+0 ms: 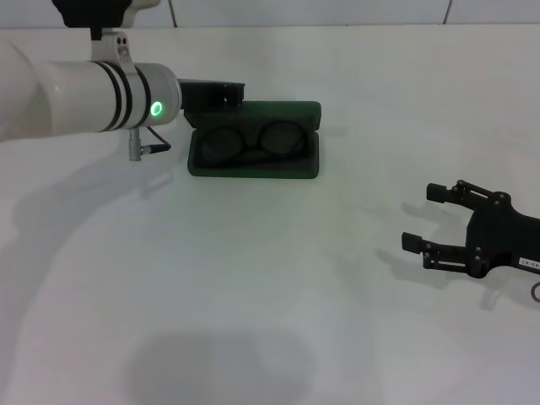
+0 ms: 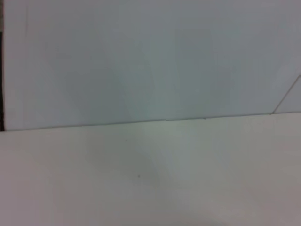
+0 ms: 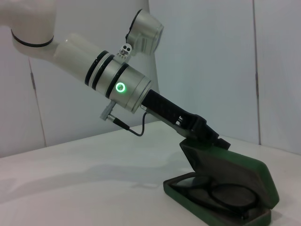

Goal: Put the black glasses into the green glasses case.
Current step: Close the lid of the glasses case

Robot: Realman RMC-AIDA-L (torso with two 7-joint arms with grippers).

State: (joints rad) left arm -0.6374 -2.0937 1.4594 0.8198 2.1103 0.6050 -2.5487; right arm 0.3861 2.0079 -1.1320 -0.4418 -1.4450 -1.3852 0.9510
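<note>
Your main job looked done: the glasses [image 1: 253, 145] lay folded inside the open case [image 1: 253, 169], near the table's [image 1: 253, 295] far side. What seemed left was shutting the lid [image 3: 235, 165], which stood tilted up behind them. Your left gripper [image 1: 226, 94] sat at the lid's rear edge, seemingly touching it; its fingers were closed. Your right gripper [image 1: 422, 218] hovered well apart above the table, fingers wide and holding nothing.
</note>
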